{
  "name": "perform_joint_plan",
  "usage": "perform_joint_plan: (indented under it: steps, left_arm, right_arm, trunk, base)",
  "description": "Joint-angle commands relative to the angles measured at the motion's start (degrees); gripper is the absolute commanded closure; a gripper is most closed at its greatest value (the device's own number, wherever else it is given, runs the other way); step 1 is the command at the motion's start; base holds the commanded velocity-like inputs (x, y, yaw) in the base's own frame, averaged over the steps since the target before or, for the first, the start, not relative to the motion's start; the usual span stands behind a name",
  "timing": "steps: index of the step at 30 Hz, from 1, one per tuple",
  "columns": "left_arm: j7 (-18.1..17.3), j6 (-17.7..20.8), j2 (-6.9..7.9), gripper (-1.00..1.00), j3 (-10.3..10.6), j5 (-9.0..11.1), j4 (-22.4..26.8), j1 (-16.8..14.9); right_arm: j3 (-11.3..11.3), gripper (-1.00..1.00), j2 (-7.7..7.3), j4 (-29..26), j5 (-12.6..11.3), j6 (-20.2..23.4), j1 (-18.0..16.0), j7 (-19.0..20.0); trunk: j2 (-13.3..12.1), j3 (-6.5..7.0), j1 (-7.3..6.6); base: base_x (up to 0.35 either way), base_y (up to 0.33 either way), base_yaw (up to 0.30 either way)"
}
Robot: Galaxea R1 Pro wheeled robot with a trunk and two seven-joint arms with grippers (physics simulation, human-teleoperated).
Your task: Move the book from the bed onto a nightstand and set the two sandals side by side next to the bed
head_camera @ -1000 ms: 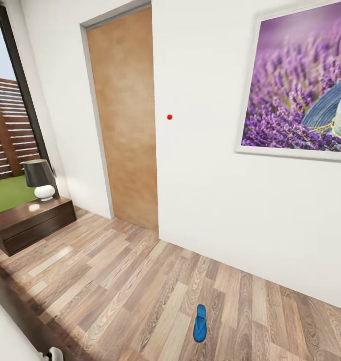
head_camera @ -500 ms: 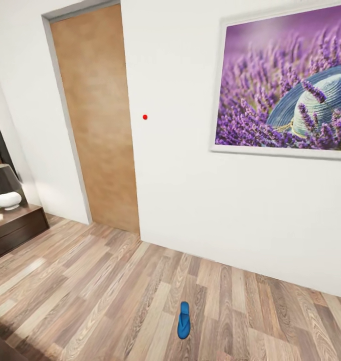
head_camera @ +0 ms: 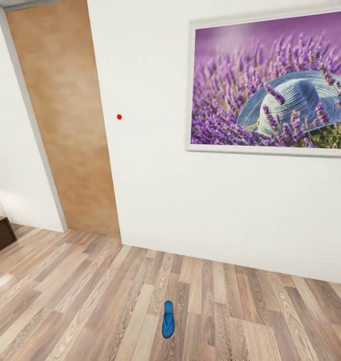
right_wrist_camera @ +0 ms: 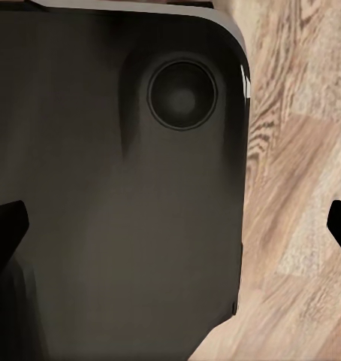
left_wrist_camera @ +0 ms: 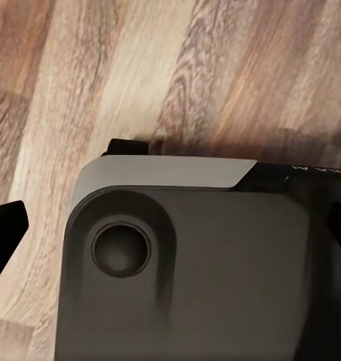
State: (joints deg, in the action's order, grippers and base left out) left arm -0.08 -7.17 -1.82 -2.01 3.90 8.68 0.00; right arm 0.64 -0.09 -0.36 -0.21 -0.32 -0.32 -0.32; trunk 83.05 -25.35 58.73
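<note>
One bright blue sandal (head_camera: 168,319) lies flat on the wood-plank floor (head_camera: 80,301) in the head view, low in the middle, a little out from the white wall. The other sandal, the book and the bed are out of view. A dark-brown corner of the nightstand (head_camera: 0,234) shows at the far left edge. In the left wrist view my left gripper (left_wrist_camera: 170,233) is open, its black fingertips (left_wrist_camera: 5,233) wide apart over my dark grey base and the floor. My right gripper (right_wrist_camera: 170,226) is open too, fingertips (right_wrist_camera: 5,226) at the frame's sides, nothing held.
A light wooden door (head_camera: 65,125) stands shut at the left of the white wall (head_camera: 155,200). A large framed picture of lavender and a blue hat (head_camera: 271,85) hangs at the right. Plank floor stretches around the sandal on every side.
The head camera has turned to the right: door, wall and sandal slid left in the picture, and the window, the lamp and most of the nightstand left the view. The sandal itself has not moved.
</note>
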Motion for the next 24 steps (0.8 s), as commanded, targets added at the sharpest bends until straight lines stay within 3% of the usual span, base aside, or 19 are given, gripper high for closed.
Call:
perform_joint_plan:
  steps: [1, 24]
  left_arm:
    - [-0.01, -0.13, -0.02, -1.0, -0.17, 0.41, 0.02, 0.0]
    - [-0.09, -0.13, -0.02, -1.0, -0.18, 0.42, 0.02, 0.0]
  right_arm:
    - [0.06, -1.0, 0.0, 0.0, -0.03, -0.03, -0.03, -0.03]
    - [0.15, -1.0, 0.0, 0.0, -0.05, -0.03, -0.03, -0.03]
  trunk:
    - [0.03, -0.05, 0.0]
    - [0.03, -0.05, 0.0]
  base:
    - [0.0, 0.0, -0.283]
    - [0.0, 0.0, -0.283]
